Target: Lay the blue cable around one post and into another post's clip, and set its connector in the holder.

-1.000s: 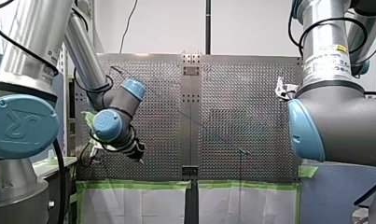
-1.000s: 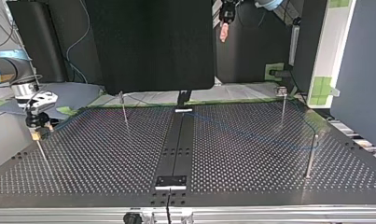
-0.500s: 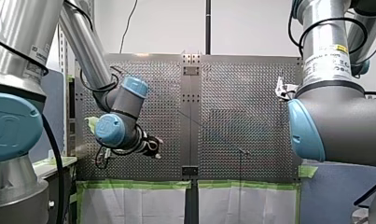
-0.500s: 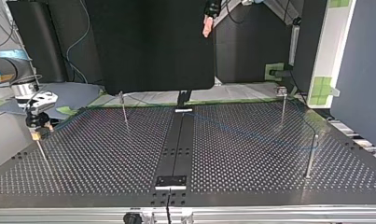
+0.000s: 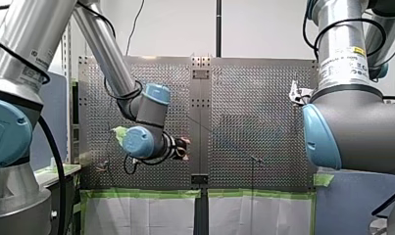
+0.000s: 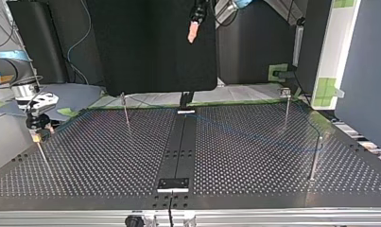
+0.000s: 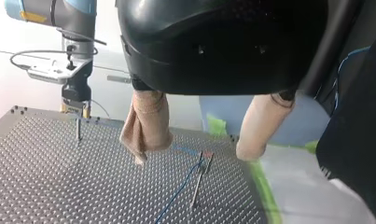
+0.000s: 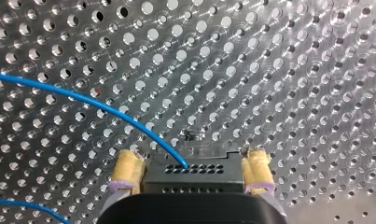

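Right jaws: clamped on a black rectangular connector (image 8: 192, 173), yellow pads (image 8: 128, 170) pressed against its two sides.
Blue cable (image 8: 106, 108): leaves the connector's face and curves away over the perforated metal bench (image 8: 293, 70).
Connector's place: well to the side of the bench's black centre strip (image 6: 178, 146), at the top view's left edge.
Left jaws: spread wide, beige pads (image 7: 146, 123) holding nothing, high above the bench near the centre strip.
Thin metal post (image 7: 197, 182): below the left jaws, with the cable running just beside it.
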`<state>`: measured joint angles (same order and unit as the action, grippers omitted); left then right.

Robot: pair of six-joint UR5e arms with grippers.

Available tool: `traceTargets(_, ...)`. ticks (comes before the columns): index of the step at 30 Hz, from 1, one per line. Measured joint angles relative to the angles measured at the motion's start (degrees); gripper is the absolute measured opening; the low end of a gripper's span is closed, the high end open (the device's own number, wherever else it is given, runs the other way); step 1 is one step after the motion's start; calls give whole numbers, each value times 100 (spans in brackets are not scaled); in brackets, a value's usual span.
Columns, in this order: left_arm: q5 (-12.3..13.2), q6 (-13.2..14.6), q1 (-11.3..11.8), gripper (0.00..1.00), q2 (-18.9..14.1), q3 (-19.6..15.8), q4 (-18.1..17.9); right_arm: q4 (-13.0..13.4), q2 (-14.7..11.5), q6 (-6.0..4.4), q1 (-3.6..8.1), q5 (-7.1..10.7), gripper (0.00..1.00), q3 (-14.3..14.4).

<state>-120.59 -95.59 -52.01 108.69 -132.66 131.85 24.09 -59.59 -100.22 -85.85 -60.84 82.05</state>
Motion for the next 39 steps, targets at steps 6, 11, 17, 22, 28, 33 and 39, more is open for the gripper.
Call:
traceTargets(6,-268,265,67,100,182,235,-270,0,0,0,0,0,87,0)
traceTargets(11,-533,526,141,100,206,289,-533,0,0,0,0,0,87,0)
traceTargets(17,-734,657,210,100,207,291,-848,0,0,0,0,0,87,0)
traceTargets(22,-757,672,230,100,208,294,-995,0,0,0,0,0,87,0)
traceTargets(28,-760,673,232,100,208,295,-1016,0,0,0,0,1,87,0)
traceTargets(33,-760,674,233,100,208,295,-1017,0,0,0,0,0,87,0)
traceTargets(39,-760,674,233,100,208,295,-1017,0,0,0,0,0,87,0)
